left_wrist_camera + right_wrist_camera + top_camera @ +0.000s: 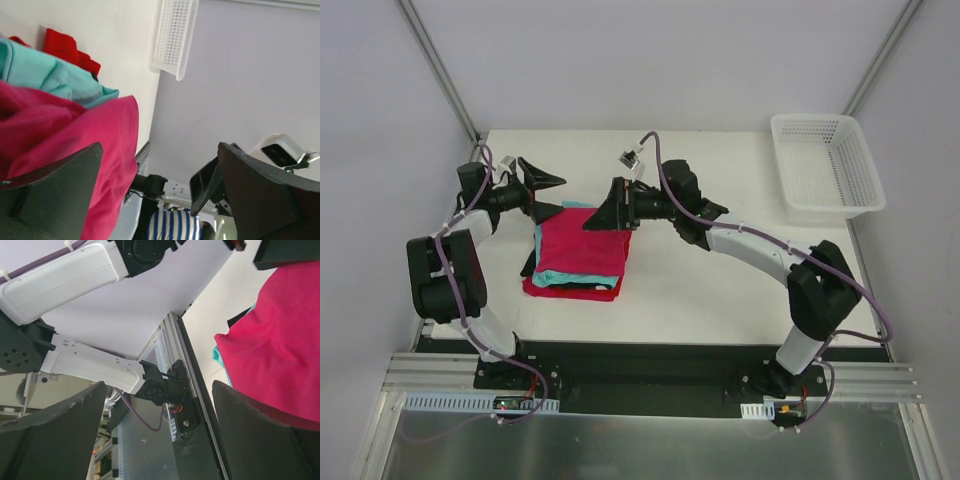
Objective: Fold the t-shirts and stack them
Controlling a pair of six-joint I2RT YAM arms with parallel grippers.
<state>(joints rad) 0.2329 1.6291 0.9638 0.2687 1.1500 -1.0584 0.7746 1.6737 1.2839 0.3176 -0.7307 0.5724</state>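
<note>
Four folded shirts sit stacked left of centre on the white counter: pink shirt on top, teal shirt under it, red shirt at the bottom, and a dark shirt poking out at the stack's left side. Left pincer is at the stack's far-left corner with its jaws wide; in the wrist view one finger sits right by the pink cloth, contact unclear. Right pincer is at the stack's far-right corner, also spread wide and well above the pink shirt. A white mesh basket sits at the counter's far right, well apart from the stack.
</note>
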